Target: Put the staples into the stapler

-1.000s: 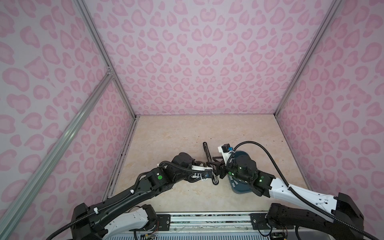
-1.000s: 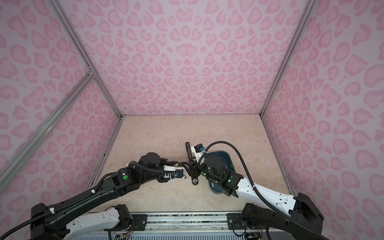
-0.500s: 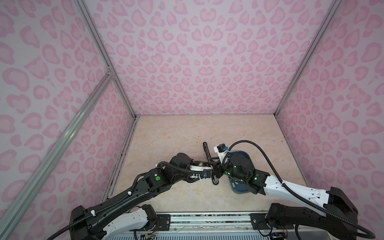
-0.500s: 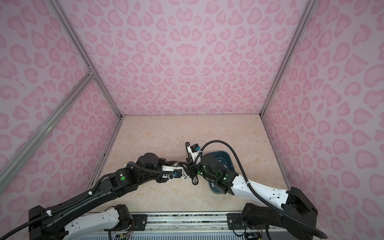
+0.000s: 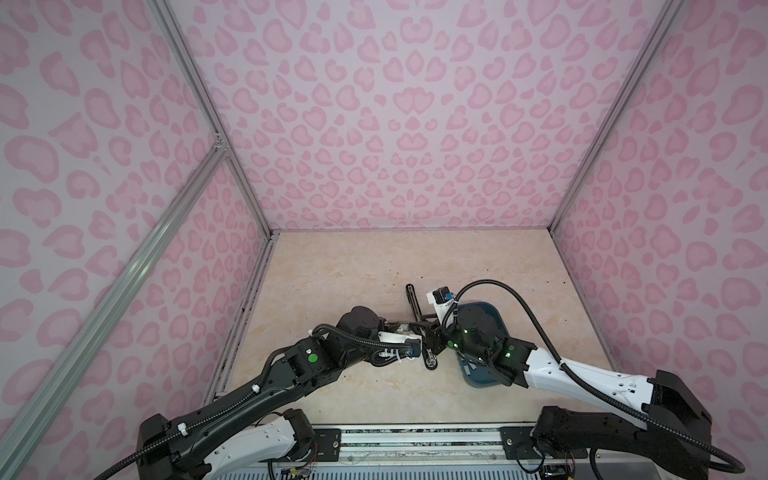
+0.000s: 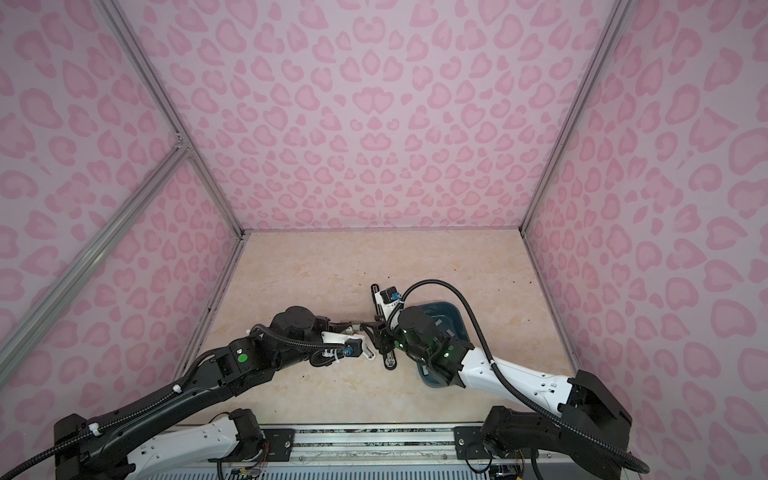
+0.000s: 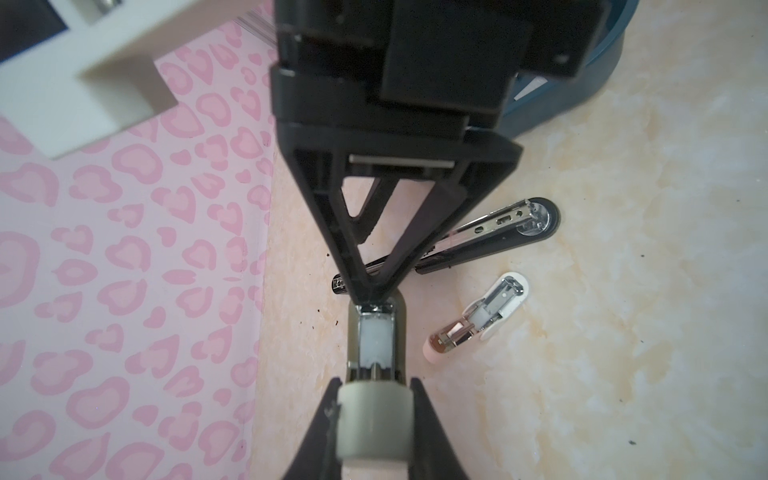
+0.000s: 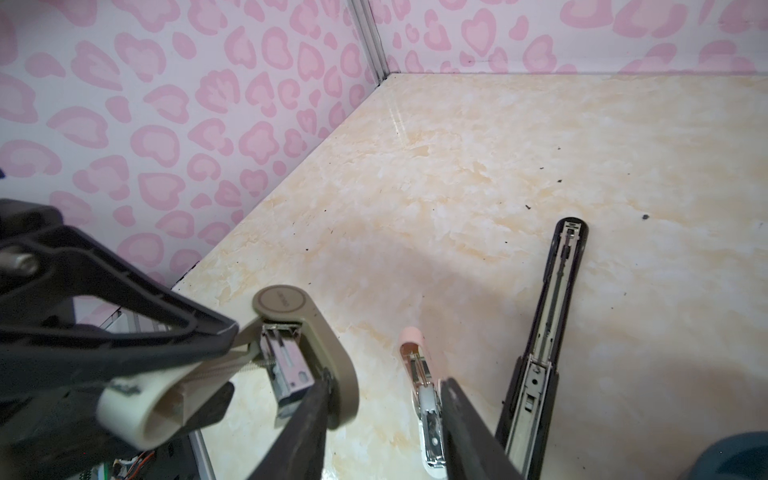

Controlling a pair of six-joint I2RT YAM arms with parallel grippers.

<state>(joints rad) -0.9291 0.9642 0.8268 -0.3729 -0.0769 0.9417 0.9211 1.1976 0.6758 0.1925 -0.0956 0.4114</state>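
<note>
My left gripper (image 7: 376, 386) is shut on the rear end of a small olive stapler (image 7: 376, 345), held open above the table. Its metal magazine (image 8: 286, 370) is exposed. My right gripper (image 8: 384, 390) meets the stapler's far end, jaws open. One finger (image 8: 316, 411) rests against the olive arm (image 8: 328, 353); the other finger stands well apart. In both top views the two grippers meet mid-table (image 5: 424, 330) (image 6: 374, 332). Staples (image 5: 471, 367) lie as pale strips in the blue tray (image 5: 496, 309), mostly hidden under my right arm.
A long black stapler (image 8: 552, 332) (image 7: 498, 228) lies opened flat on the table beside the tray. A small pink-and-white stapler (image 7: 482, 316) (image 8: 419, 374) lies open below my right gripper. Pink patterned walls enclose the table on three sides.
My right arm has shifted a little left, toward the olive stapler, and its jaws have narrowed somewhat. The left gripper has kept its hold and barely moved.
</note>
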